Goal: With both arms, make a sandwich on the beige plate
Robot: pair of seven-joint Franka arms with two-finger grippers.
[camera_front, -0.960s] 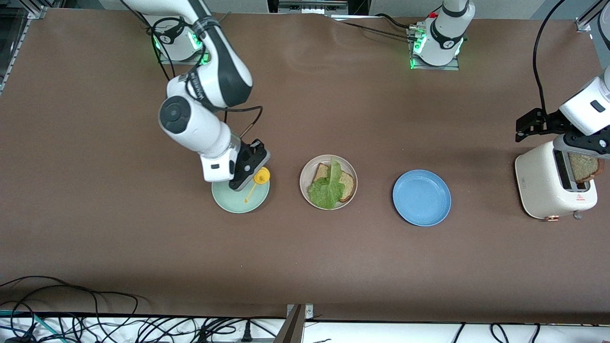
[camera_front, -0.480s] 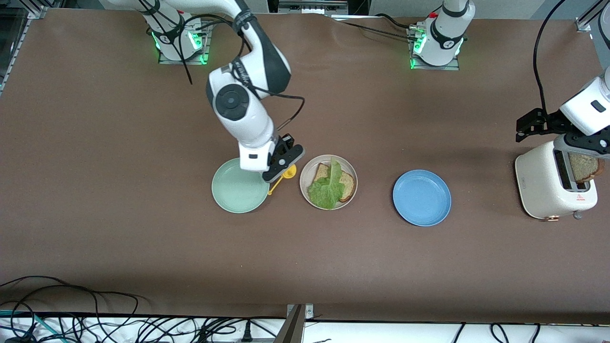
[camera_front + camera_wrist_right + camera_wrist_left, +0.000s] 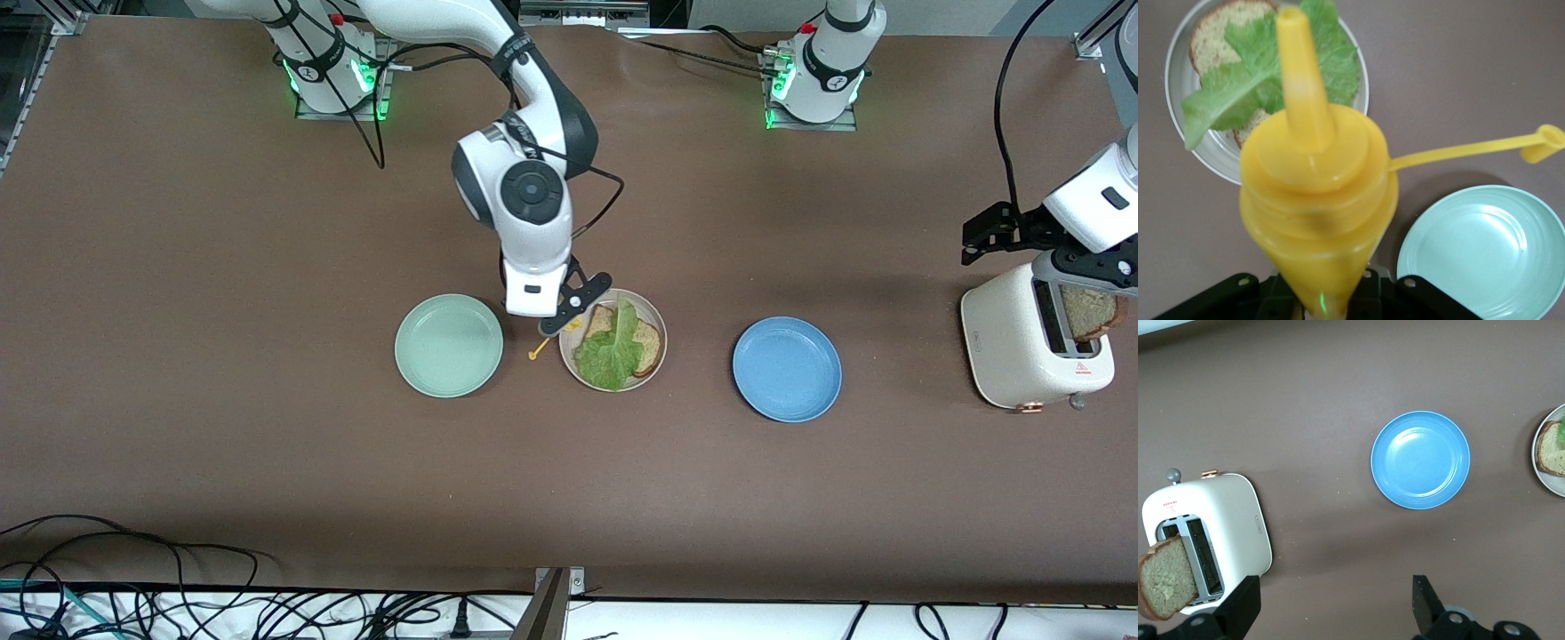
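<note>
Desk [image 3: 267,462]: brown surface carrying three plates in a row and a toaster at the left arm's end.
Beige plate [image 3: 655,360]: middle of the row, between the green plate and the blue plate.
Bread [image 3: 651,347]: one slice lies on the beige plate.
Lettuce [image 3: 612,356]: ruffled leaf lies on that slice, its tip reaching the plate's rim nearest the front camera; no second slice covers it.
Green plate [image 3: 449,346]: sits toward the right arm's end, just beside the beige plate, nothing on it.
Blue plate [image 3: 787,369]: sits toward the left arm's end, nothing on it.
Toaster [image 3: 1013,342]: white, at the left arm's end of the desk, well apart from the blue plate.
Toast [image 3: 1089,313]: a second slice stands tilted in a toaster slot, sticking well out.
Right gripper [image 3: 569,313]: over the beige plate's edge on the green plate's side; fingers clamped narrow on the bottle.
Bottle [image 3: 1315,200]: yellow squeeze bottle, nozzle pointing up, in front of the lettuce in the right wrist view.
Cap [image 3: 1543,141]: hangs off to one side on a thin yellow strap, over bare desk between the two plates.
Left gripper [image 3: 1331,613]: above the toaster, over its edge and the desk beside it; fingers spread wide, holding nothing.
</note>
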